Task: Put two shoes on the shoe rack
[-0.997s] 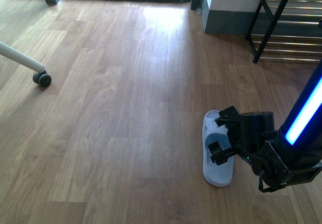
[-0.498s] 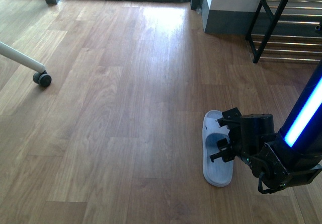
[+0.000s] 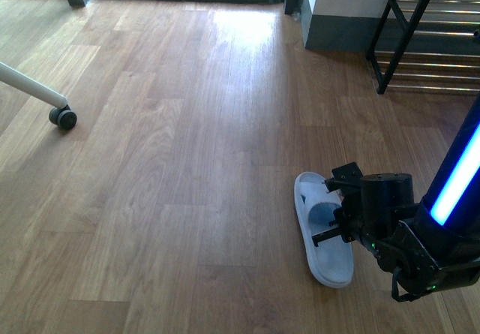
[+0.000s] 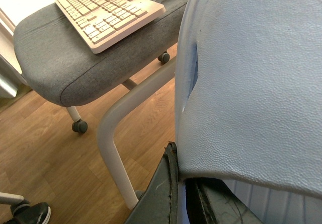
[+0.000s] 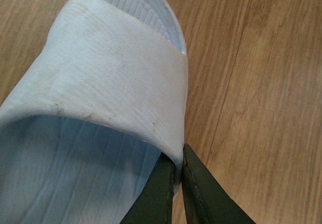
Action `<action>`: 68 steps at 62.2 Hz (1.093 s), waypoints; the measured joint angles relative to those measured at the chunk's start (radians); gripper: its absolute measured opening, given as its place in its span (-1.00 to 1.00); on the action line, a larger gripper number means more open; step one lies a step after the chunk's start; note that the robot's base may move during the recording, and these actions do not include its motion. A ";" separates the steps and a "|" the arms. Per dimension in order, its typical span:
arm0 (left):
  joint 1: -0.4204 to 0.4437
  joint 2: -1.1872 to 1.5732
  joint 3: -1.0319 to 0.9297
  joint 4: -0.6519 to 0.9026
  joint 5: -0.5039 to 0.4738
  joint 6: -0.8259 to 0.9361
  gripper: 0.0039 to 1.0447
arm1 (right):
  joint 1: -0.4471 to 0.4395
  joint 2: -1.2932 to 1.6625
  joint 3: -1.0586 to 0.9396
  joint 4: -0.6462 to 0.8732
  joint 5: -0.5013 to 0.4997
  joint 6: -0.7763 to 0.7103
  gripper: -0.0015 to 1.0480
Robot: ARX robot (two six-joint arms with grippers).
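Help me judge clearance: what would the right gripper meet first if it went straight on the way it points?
The right gripper would first meet the strap of the pale blue rubber slide its fingers pinch; beyond, probably the wooden plank floor, depth unclear.

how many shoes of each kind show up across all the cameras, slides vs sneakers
slides: 2, one held in the right gripper, one in the left gripper
sneakers: 1, only partly in view on the floor
total: 3
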 joint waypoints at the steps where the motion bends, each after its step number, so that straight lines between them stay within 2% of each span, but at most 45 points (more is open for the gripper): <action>1: 0.000 0.000 0.000 0.000 0.000 0.000 -0.98 | 0.000 -0.016 -0.021 0.007 -0.003 -0.005 -0.97; 20: 0.000 0.000 0.000 0.000 0.000 0.000 -0.98 | 0.002 -0.299 -0.293 0.085 -0.046 -0.123 -0.97; 32: 0.000 0.000 0.000 0.000 0.000 0.000 -0.98 | -0.008 -0.631 -0.534 0.037 -0.070 -0.238 -0.97; 45: 0.000 0.000 0.000 0.000 0.000 0.000 -0.98 | -0.061 -1.120 -0.732 -0.154 -0.180 -0.363 -0.97; 54: 0.000 0.000 0.000 0.000 0.000 0.000 -0.98 | -0.105 -1.479 -0.826 -0.344 -0.305 -0.406 -0.97; 63: 0.000 0.000 0.000 0.000 0.000 0.000 -0.98 | -0.185 -1.867 -0.891 -0.583 -0.449 -0.411 -0.97; 68: 0.000 0.000 0.000 0.000 0.000 0.000 -0.98 | -0.280 -2.192 -0.925 -0.750 -0.522 -0.389 -0.97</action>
